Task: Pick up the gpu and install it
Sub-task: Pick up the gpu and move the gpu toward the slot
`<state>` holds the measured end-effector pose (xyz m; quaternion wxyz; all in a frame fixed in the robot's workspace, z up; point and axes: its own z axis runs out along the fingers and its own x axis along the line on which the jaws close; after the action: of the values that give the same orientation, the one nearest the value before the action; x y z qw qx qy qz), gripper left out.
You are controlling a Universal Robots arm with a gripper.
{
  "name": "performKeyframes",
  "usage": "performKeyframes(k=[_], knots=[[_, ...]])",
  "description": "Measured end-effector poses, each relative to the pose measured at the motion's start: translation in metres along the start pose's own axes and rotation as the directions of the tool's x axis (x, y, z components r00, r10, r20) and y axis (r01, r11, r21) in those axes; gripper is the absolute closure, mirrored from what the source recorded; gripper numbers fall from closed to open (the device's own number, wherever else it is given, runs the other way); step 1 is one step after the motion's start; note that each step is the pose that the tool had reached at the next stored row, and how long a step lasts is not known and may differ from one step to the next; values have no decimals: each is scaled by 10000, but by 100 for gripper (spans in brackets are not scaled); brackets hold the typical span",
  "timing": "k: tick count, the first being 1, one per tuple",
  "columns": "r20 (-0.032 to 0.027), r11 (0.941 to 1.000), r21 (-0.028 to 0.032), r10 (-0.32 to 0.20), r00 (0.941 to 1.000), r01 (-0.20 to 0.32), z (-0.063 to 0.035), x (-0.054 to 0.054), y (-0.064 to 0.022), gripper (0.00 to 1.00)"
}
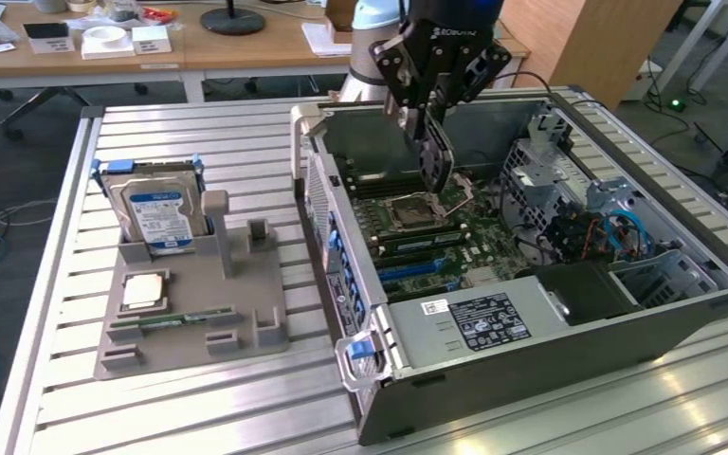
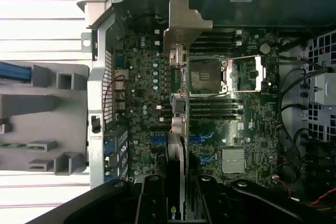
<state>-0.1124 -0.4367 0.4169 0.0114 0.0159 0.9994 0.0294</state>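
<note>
In the exterior view, my arm's gripper (image 1: 430, 121) hangs at twelve o'clock, its jaws clamped on the gpu (image 1: 435, 161), which points straight down, edge toward the camera. The card hangs over the open computer case (image 1: 529, 351) that lies on its side across the centre and the three o'clock side, well above the motherboard (image 1: 465, 237) and the CPU socket (image 1: 409, 210). At nine o'clock, well apart from the case, a grey holder (image 1: 187, 313) sits on the slatted metal table (image 1: 187, 133) with a blue-labelled hard drive (image 1: 159, 213) standing upright in it. In the wrist view, I look down along the gpu (image 2: 179, 124) from between the black fingers (image 2: 152, 198) of the gripper (image 2: 178, 203), which press on either face of the card. Its silver bracket (image 2: 185, 24) lies at the far end, towards the case's long side wall at the top of the picture. The card runs just beside the CPU socket (image 2: 210, 74), over the motherboard (image 2: 147, 77). The grey holder (image 2: 37, 103) lies outside the case wall.
</note>
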Motion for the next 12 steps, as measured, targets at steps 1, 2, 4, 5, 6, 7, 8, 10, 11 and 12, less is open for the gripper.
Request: performKeyframes(k=[1,2,4,5,6,7,8,10,11,12], knots=[[0,10000,-1,-5,10000,5,0,-17,0,74],[-1,10000,-2,-10,10000,10,1,-34,1,74],[-1,10000,-5,-21,10000,21,2,-69,2,74],[-2,10000,-7,-28,10000,28,2,-89,3,74],[-2,10000,-9,-33,10000,33,3,-108,4,74],[-3,10000,-10,-39,10000,39,3,-127,4,74],[-3,10000,-13,-46,10000,46,3,-150,5,74],[-4,10000,-17,-58,10000,58,4,-192,6,74],[-5,10000,-19,-65,10000,65,5,-213,7,74],[-5,10000,-20,-71,10000,71,5,-234,8,74]])
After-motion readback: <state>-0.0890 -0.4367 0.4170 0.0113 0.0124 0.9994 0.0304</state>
